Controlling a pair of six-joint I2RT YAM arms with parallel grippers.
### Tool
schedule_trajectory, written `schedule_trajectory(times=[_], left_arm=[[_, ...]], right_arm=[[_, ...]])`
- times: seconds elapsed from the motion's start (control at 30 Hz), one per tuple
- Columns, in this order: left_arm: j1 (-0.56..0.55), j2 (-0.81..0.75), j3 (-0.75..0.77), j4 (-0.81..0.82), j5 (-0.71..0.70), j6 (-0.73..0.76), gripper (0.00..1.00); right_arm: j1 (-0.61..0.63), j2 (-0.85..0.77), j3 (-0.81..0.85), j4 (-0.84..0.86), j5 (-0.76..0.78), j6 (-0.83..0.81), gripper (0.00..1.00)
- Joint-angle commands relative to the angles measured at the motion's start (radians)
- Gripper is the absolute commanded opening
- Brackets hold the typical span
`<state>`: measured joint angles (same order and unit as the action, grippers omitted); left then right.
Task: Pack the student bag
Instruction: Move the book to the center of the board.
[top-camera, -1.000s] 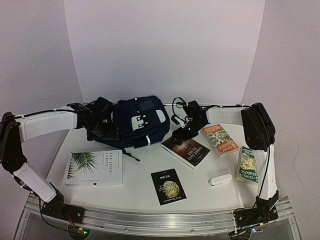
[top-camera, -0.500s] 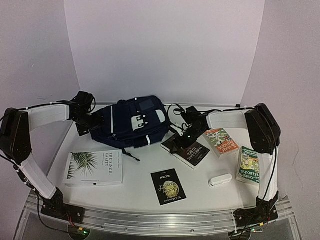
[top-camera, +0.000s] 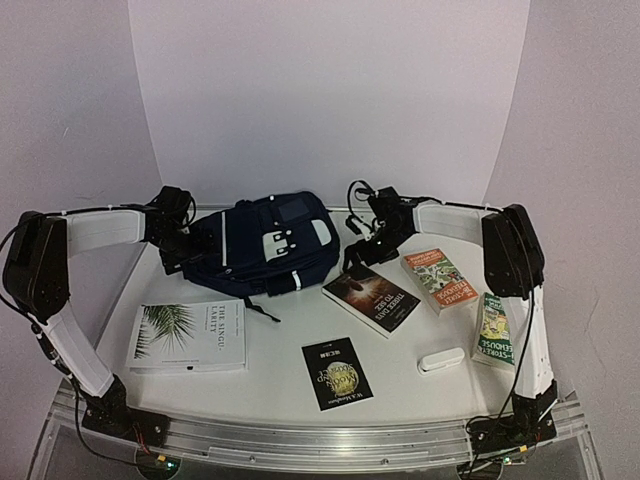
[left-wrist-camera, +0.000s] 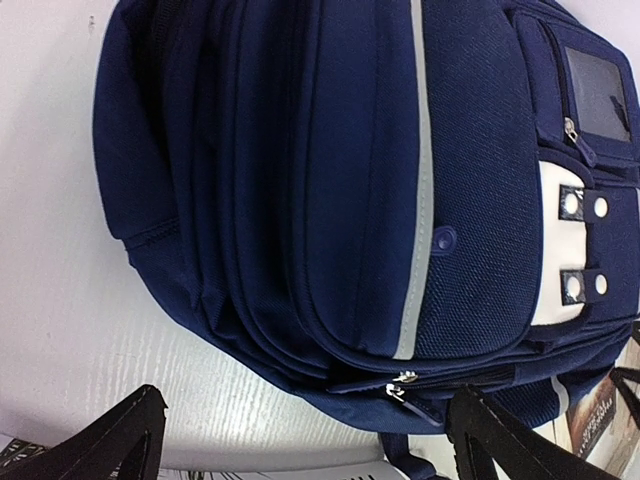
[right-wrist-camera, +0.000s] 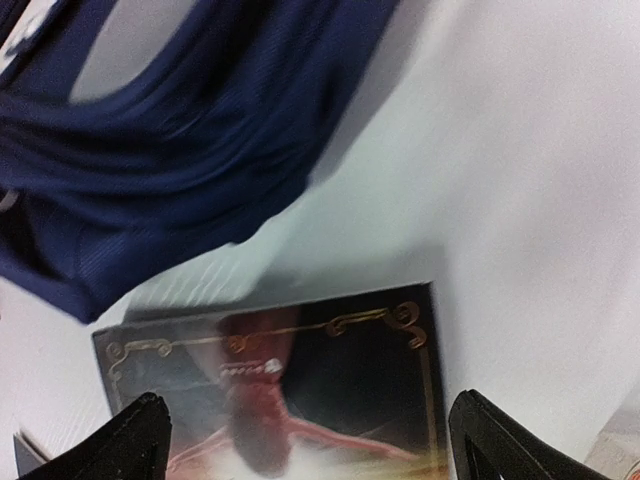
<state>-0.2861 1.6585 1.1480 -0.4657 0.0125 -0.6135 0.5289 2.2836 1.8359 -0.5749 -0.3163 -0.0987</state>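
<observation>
Navy student bag (top-camera: 270, 245) just beside book (top-camera: 372, 298)

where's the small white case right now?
Top view: the small white case lies at the near right, between the black booklet and the green book.

The student bag (right-wrist-camera: 200, 170) blurred, cropped

Looked like a robotics lab cell: plain white backdrop panels (top-camera: 330, 100) around a white worktop (top-camera: 275, 345), left arm (top-camera: 95, 232) and right arm (top-camera: 450, 222) bolted to an aluminium rail (top-camera: 320, 432) at its near edge.
</observation>
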Motion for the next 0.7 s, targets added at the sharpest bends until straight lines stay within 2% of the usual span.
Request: schedule_trajectory(times=[0.0,0.27,0.5,0.67], left_arm=[[0.021,0.002,0.055,-0.019,-0.048,-0.041,1.00],[0.041,0.021,0.050,-0.024,-0.046,-0.070,1.00],[0.046,0.051,0.044,0.007,-0.016,-0.093,1.00],[0.045,0.074,0.017,0.045,0.061,-0.106,0.94]], right_arm=[[-0.002,0.099,0.092,-0.025,0.013,0.035,0.98],[-0.003,0.193,0.107,-0.028,-0.003,0.008,0.96],[0.014,0.091,-0.064,-0.027,-0.118,-0.078,0.84],[0.036,0.019,-0.197,-0.027,-0.135,-0.174,0.83]])
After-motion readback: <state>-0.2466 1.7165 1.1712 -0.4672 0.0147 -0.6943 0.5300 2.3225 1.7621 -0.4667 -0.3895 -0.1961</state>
